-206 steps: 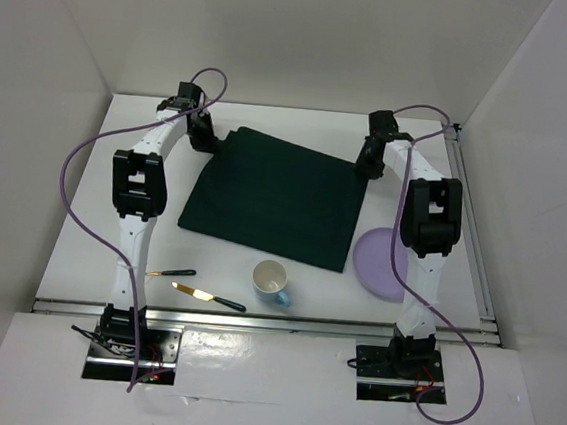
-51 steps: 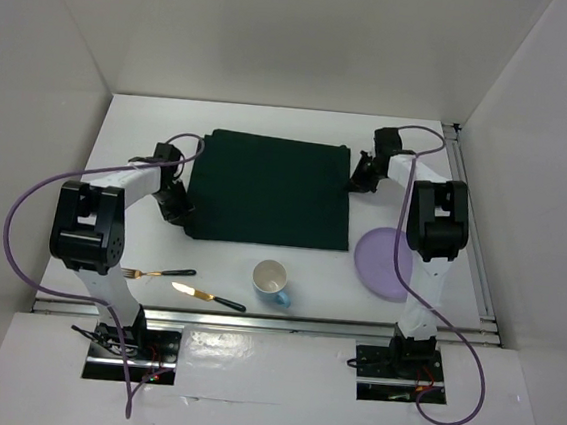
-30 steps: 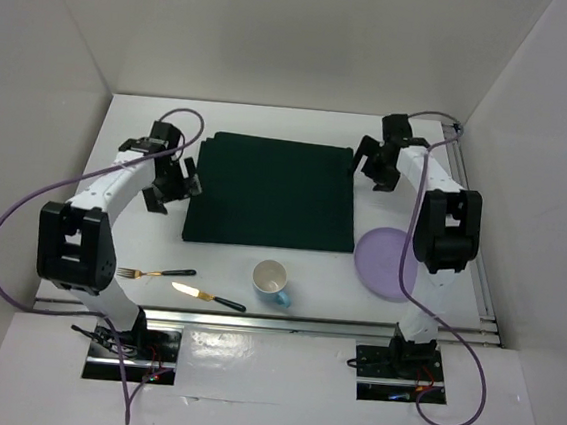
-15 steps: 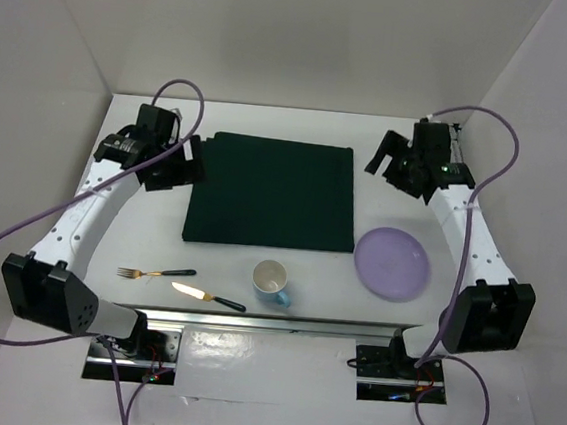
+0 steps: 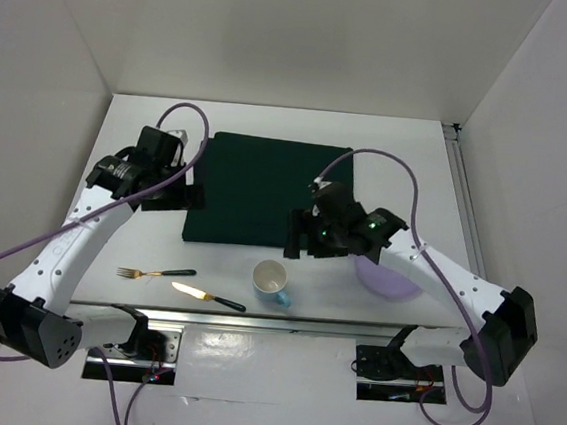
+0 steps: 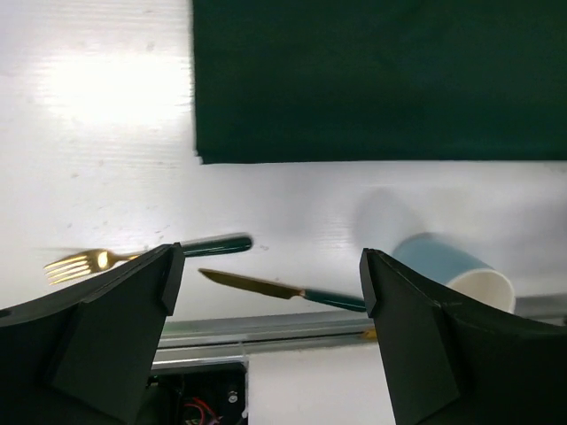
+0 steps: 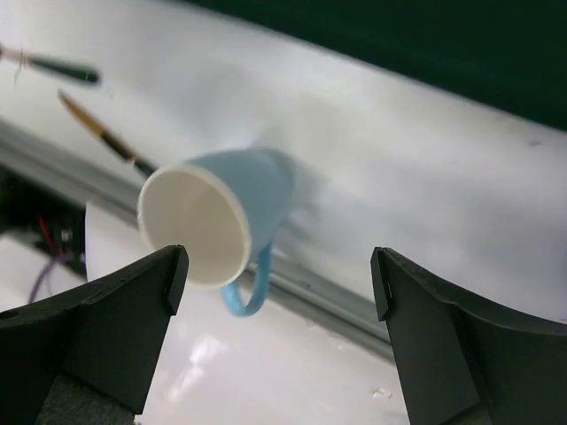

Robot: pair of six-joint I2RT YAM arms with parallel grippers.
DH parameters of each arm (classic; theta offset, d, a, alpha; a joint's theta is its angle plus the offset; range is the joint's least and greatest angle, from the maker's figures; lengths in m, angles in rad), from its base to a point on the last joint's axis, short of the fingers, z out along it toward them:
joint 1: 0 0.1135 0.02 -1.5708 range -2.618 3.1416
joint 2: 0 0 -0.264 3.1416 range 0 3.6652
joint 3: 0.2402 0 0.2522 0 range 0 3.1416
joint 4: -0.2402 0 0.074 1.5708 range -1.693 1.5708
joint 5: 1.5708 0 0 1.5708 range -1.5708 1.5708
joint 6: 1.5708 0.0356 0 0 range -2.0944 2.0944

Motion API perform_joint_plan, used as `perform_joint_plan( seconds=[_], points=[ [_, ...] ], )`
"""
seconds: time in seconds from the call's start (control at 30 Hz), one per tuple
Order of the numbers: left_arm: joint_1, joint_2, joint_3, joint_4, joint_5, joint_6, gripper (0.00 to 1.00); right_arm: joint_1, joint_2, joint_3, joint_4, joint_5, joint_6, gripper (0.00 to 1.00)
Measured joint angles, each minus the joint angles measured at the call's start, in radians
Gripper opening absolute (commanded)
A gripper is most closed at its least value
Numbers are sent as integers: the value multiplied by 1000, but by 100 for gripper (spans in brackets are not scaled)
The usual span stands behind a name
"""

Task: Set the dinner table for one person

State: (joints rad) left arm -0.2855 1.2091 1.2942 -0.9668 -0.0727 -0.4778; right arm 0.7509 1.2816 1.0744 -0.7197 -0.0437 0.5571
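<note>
Jaws spread wide with nothing between them, on left gripper [image 6: 268, 266] and right gripper [image 7: 279, 266] alike.

- Dinner table [image 5: 400, 148]: white top, metal rail along near edge.
- Dark green mat [image 5: 271, 186]: flat at centre. Left gripper above its left edge, right gripper above its near edge.
- Purple plate [image 5: 397, 284]: right of mat, partly hidden by right arm.
- Blue mug [image 5: 272, 280]: upright, just near of mat.
- Knife [image 5: 207, 296] and fork [image 5: 155, 274]: near left, close but apart.

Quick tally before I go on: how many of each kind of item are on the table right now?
Mat: 1
Plate: 1
Cup: 1
Fork: 1
Knife: 1
Total on the table: 5
</note>
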Motion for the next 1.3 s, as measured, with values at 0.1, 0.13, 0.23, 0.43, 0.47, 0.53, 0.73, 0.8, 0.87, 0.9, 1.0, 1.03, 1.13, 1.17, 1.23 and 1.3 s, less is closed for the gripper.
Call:
perform_joint_plan(
  seconds=[0.1, 0.13, 0.23, 0.43, 0.47, 0.53, 0.73, 0.8, 0.87, 0.9, 1.0, 1.03, 1.13, 1.17, 1.23, 1.3],
  points=[
    [42, 0, -6, -16, -42, -10, 100, 111, 10, -2, -6, 6, 5, 97],
    [56, 0, -9, -17, -53, -19, 100, 143, 21, -2, -6, 15, 4, 97],
    [84, 0, -20, -12, -66, -28, 100, 202, 77, -2, -6, 30, 3, 93],
    [103, 13, -27, -12, -69, -50, 100, 222, 164, -5, 9, 34, 0, 67],
    [104, 15, -31, -9, -68, -50, 99, 222, 170, -5, 17, 36, -1, 52],
    [106, 16, -40, -4, -68, -53, 99, 222, 185, -7, 36, 37, -6, 30],
    [109, 20, -53, 0, -68, -54, 99, 220, 220, -1, 60, 47, -3, 0],
    [114, 20, -53, 0, -68, -53, 99, 220, 234, 21, 45, 56, -5, 0],
    [115, 22, -53, 0, -68, -53, 99, 217, 249, 50, 20, 74, -6, 0],
    [115, 25, -53, 0, -68, -53, 99, 212, 259, 75, -6, 86, -8, 0],
    [121, 39, -52, 1, -65, -50, 99, 166, 280, 182, -97, 115, -15, 0],
    [122, 43, -52, 1, -64, -49, 99, 133, 292, 237, -130, 119, -23, 0],
    [125, 48, -49, 1, -64, -47, 100, -2, 349, 428, -183, 150, -43, 0],
    [126, 48, -48, 2, -64, -46, 100, -62, 380, 496, -186, 161, -52, 0],
    [126, 48, -46, 1, -65, -46, 100, -164, 443, 603, -181, 177, -66, 0],
    [126, 48, -45, 0, -65, -46, 100, -264, 523, 696, -177, 188, -77, 0]
  ],
)
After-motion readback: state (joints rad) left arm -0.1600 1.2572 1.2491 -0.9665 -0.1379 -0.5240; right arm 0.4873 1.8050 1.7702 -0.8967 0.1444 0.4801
